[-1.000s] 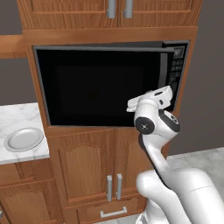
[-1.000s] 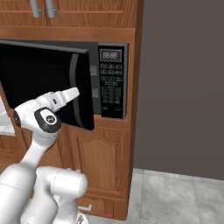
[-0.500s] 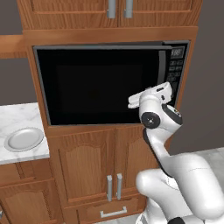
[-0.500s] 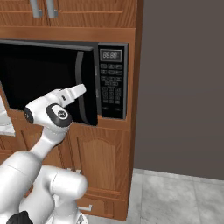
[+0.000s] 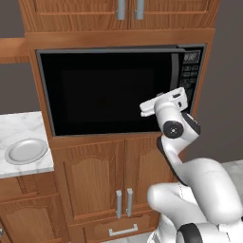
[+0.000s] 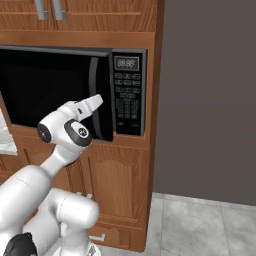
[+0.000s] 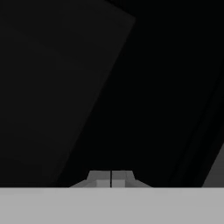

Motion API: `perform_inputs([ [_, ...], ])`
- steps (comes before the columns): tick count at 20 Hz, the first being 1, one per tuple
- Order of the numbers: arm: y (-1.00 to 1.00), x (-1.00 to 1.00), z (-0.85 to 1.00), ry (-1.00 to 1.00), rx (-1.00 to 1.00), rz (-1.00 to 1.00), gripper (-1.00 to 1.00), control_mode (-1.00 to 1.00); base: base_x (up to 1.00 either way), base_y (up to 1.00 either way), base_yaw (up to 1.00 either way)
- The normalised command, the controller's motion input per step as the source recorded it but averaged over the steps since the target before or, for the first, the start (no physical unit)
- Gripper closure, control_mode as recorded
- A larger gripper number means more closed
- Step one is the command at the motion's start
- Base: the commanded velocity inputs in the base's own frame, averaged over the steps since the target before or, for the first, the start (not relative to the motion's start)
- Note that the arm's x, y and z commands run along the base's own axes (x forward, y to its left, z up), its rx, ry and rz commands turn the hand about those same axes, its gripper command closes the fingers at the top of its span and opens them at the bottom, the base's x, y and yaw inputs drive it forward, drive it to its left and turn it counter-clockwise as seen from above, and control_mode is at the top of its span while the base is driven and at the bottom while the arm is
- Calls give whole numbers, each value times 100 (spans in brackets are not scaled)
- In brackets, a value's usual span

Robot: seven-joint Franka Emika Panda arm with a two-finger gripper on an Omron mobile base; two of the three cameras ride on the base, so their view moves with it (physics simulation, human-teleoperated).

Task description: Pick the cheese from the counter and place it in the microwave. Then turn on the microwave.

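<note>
Drifting rightward across the microwave [image 5: 118, 90] door toward its button panel [image 6: 127, 97], the hand [image 7: 111, 179] has its tips pressed together, empty; the door is nearly shut; I cannot tell where the cheese is, presumably inside; switching on seems next.

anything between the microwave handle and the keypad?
No, bare. In the right base view the curved handle sits on the door's right edge, and only black microwave frame separates it from the button panel.
</note>
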Motion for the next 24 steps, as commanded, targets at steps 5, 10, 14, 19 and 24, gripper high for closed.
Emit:
perform_inputs([
  [5,-9,13,0,0,4,11,100,-100,0,0,0],
  [10,-12,19,0,2,5,11,100,-100,0,0,0],
  [14,-13,23,0,4,5,12,100,-100,0,0,0],
  [19,-12,23,0,5,5,12,100,-100,0,0,0],
  [24,-13,20,0,4,5,11,100,-100,0,0,0],
])
